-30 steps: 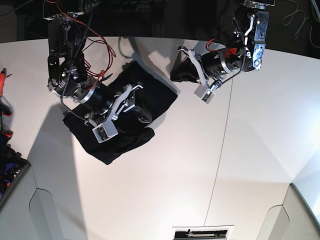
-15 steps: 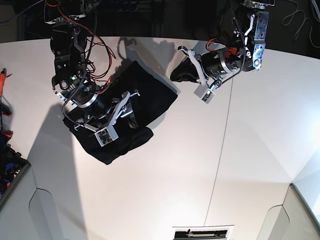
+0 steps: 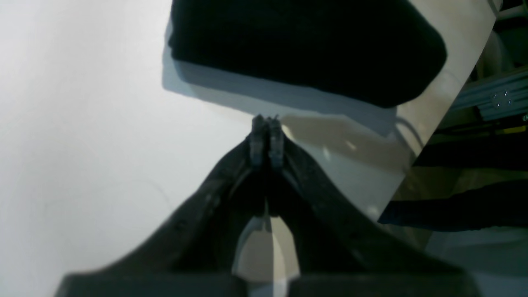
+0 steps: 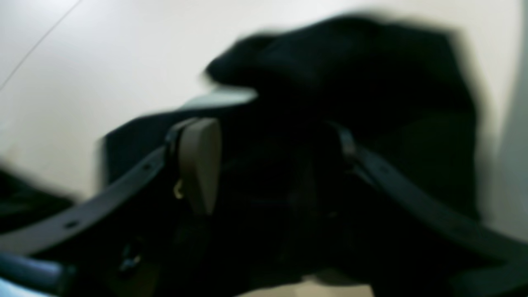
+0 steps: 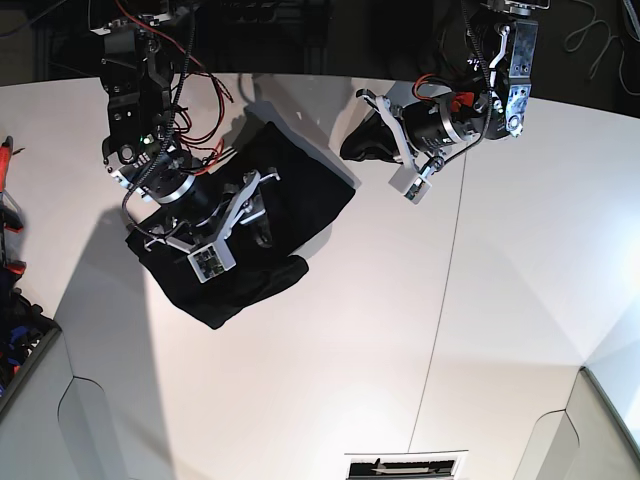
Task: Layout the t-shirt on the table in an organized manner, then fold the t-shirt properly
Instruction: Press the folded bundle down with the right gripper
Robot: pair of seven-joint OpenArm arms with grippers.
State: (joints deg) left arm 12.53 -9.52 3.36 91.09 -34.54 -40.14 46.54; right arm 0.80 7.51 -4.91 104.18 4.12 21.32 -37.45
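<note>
Hovering my right gripper (image 5: 262, 205), jaws spread wide and empty, over the rumpled t-shirt (image 5: 300, 195) on the table (image 5: 400, 330), I sought an edge; my left gripper (image 3: 266, 123) stayed pinched shut, holding nothing.

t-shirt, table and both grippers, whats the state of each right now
t-shirt: bunched in a rumpled black heap on the table, not laid flat, not folded, print not visible
table: white top, shirt lying toward its far left part
left gripper: shut, empty, above bare table, apart from the shirt
right gripper: open, over the dark cloth; blur hides whether it touches
</note>
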